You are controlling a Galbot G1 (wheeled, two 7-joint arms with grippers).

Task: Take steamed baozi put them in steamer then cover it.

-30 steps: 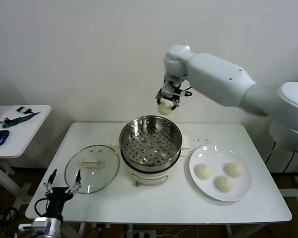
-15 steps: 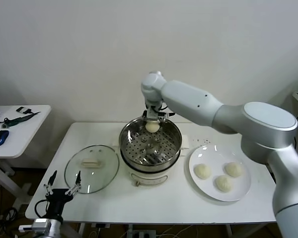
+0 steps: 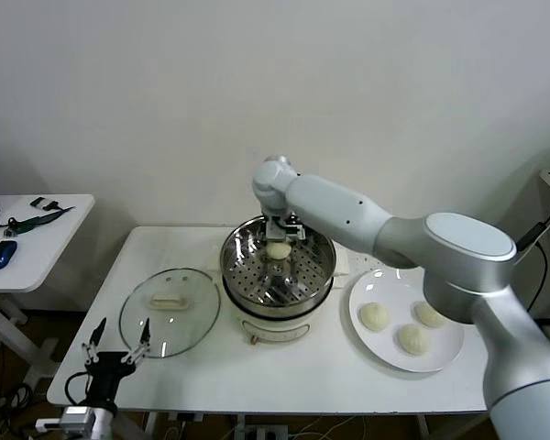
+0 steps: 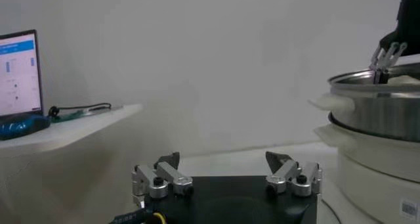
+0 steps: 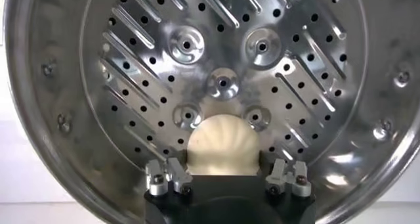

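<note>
Now my right fingers (image 5: 226,178) spread open inside shiny perforated steel steamer basket (image 3: 277,261), cream-white round bun (image 5: 221,144) between them at basket's 12 o'clock; left fingers (image 4: 226,179) open, idle.

The steamer (image 5: 79,113) was shiny perforated steel, mirror-bright, on a glossy cream plastic base (image 3: 277,326). Between the right gripper's (image 5: 226,177) metal fingertips sat a pleated matt dough bun (image 5: 222,144). The cover (image 3: 170,312) was clear glass, metal-rimmed.
</note>
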